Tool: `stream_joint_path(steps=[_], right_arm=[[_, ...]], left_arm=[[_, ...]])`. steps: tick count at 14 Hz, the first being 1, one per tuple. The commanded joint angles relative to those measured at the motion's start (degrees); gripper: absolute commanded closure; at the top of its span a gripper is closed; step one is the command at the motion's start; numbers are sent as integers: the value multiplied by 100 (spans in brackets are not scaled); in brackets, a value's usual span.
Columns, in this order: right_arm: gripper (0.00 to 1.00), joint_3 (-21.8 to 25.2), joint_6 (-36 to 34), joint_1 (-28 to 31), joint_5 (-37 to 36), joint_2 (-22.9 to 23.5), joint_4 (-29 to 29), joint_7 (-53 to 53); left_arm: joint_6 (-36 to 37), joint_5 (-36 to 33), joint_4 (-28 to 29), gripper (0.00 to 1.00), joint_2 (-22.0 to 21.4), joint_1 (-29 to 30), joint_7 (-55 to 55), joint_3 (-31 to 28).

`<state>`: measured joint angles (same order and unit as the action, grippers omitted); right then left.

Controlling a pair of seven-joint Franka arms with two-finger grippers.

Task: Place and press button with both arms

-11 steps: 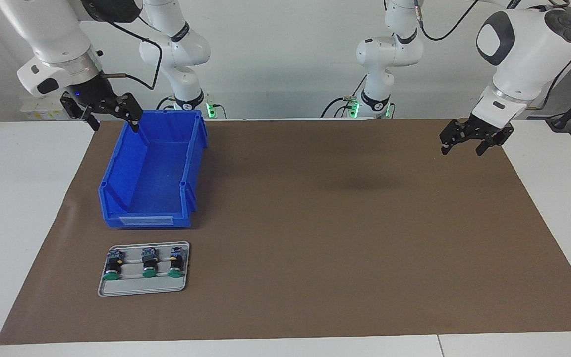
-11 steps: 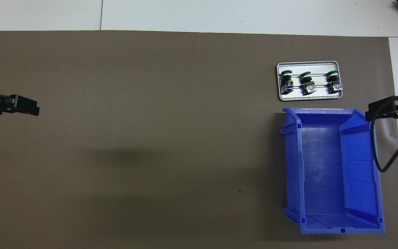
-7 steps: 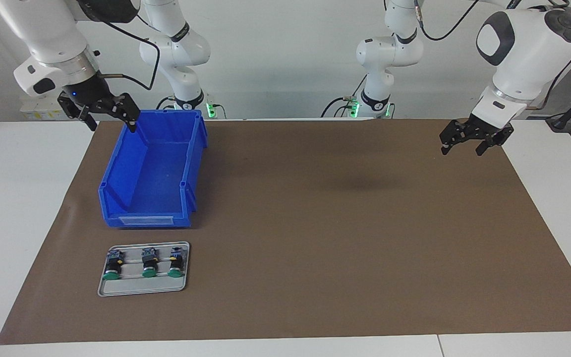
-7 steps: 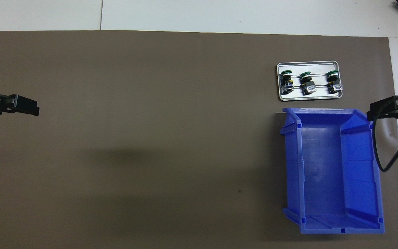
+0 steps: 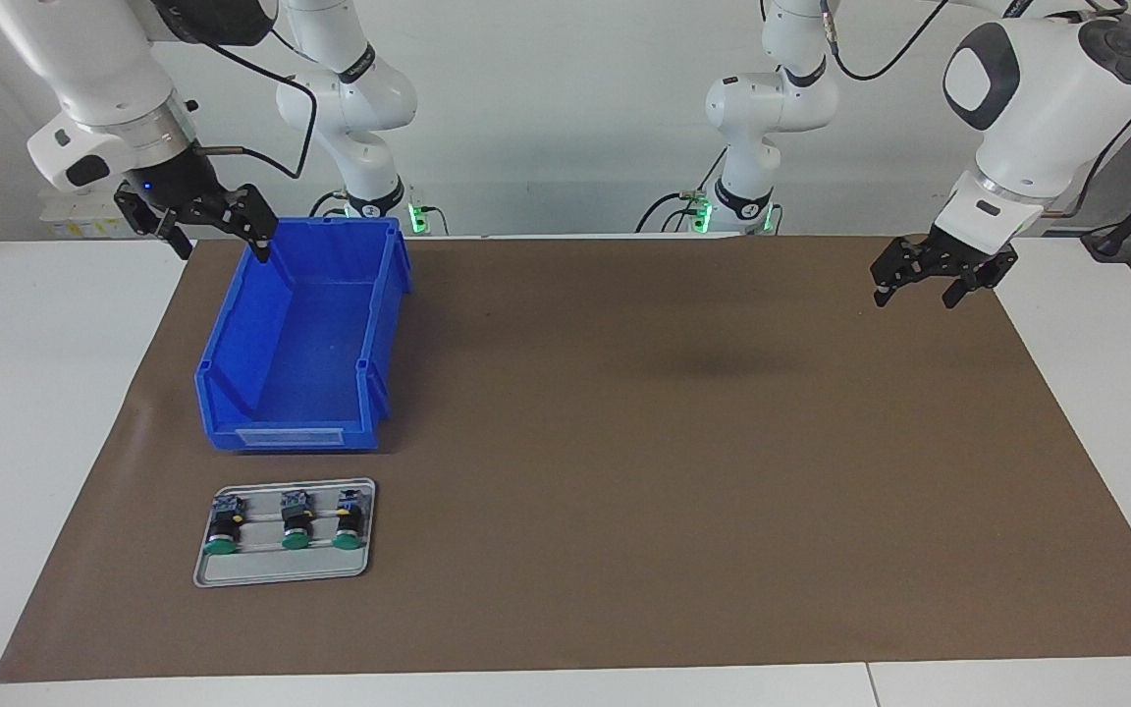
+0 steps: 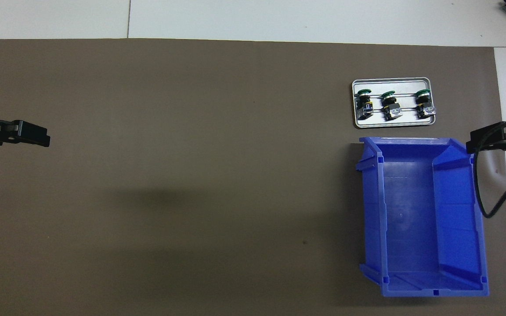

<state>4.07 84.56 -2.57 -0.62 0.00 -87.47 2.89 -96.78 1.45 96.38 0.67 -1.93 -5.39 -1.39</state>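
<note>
- Our right gripper [image 5: 215, 224], fingers apart and empty, hangs over the blue bin's [image 5: 302, 334] rim; our left gripper [image 5: 931, 275], also apart, waits above the brown mat [image 5: 683, 442].
- The buttons [image 5: 293, 520] lie close together in the metal tray [image 5: 281, 571], so we risk nudging a neighbour.
- Only the facing view shows gripper height.

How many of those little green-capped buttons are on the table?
3, side by side in a row on the metal tray: one toward the right arm's end, one in the middle, one toward the left arm's end. None looks hidden.
</note>
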Motion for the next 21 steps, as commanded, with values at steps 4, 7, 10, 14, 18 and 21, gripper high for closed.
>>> stream_joint_path(steps=[4,7,10,14,18,21], right_arm=[[0,-37,1175,-16,45,-54,-464,-113],[0,-37,2063,89,45,270,-745,-156],[0,-37,3029,169,62,1104,-745,-385],[0,-46,4470,265,466,2204,-719,-965],[0,-55,5008,283,649,2767,-745,-1570],[0,-55,5237,266,1072,3032,-745,-1774]], left_arm=[[-25,66,126,0,-111,8,-32,-19],[-25,66,126,0,-111,8,-32,-19],[-25,66,126,0,-111,8,-32,-19],[-25,66,126,0,-111,8,-32,-19],[-25,66,126,0,-111,8,-32,-19],[-25,66,126,0,-111,8,-32,-19]])
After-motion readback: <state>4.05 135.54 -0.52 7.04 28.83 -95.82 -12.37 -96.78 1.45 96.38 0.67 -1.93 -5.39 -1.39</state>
